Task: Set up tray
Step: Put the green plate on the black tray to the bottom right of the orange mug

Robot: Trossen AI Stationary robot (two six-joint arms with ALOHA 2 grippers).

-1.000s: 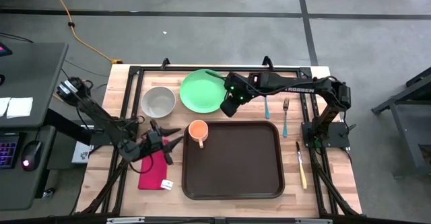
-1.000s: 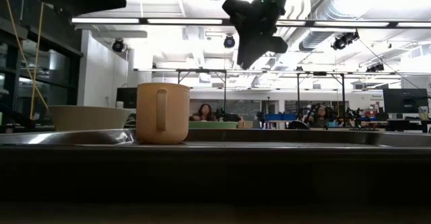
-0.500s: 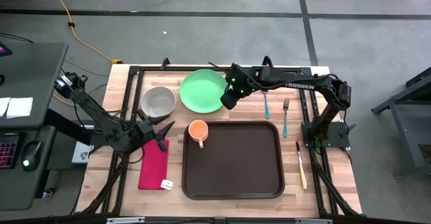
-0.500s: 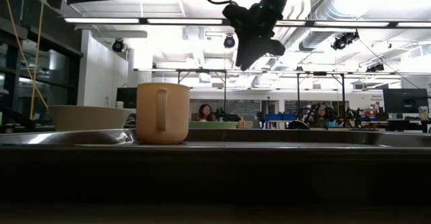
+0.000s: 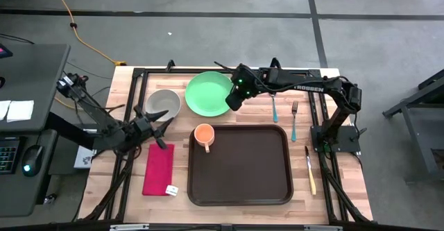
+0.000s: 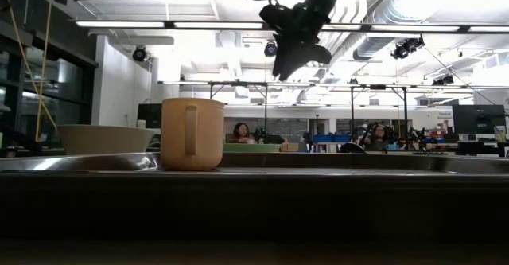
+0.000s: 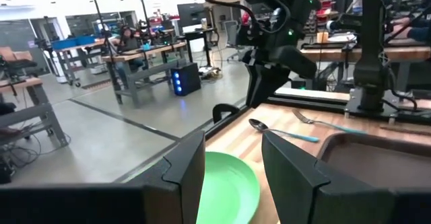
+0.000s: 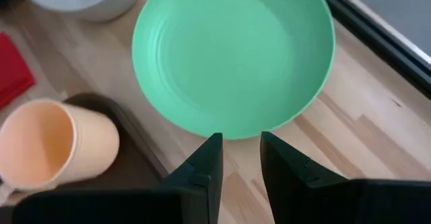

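The dark brown tray [image 5: 239, 165] lies at the table's near middle. An orange cup [image 5: 204, 135] stands upright in its far left corner, also in the low view [image 6: 192, 134]. A green plate [image 5: 209, 93] lies flat on the wood beyond the tray. My right gripper [image 5: 232, 100] hangs open above the plate's right edge [image 8: 240, 140], tilted downward, touching nothing. My left gripper [image 5: 161, 128] hovers open and level between a grey bowl [image 5: 163, 105] and a red napkin [image 5: 159, 168], with nothing between its fingers [image 7: 232, 157].
A spoon [image 5: 275, 108] and a fork [image 5: 294, 118] lie right of the plate, and a knife [image 5: 310, 170] lies right of the tray. The black frame rails [image 5: 229, 71] run along the table's edges. People sit at benches in the room beyond the table.
My left gripper has risen higher from above the red napkin and drawn back toward the table's left and far side, rolling as it went, and now sits beside the bowl. My right gripper has drifted slightly toward the plate. Napkin, cup and tray have stayed put.
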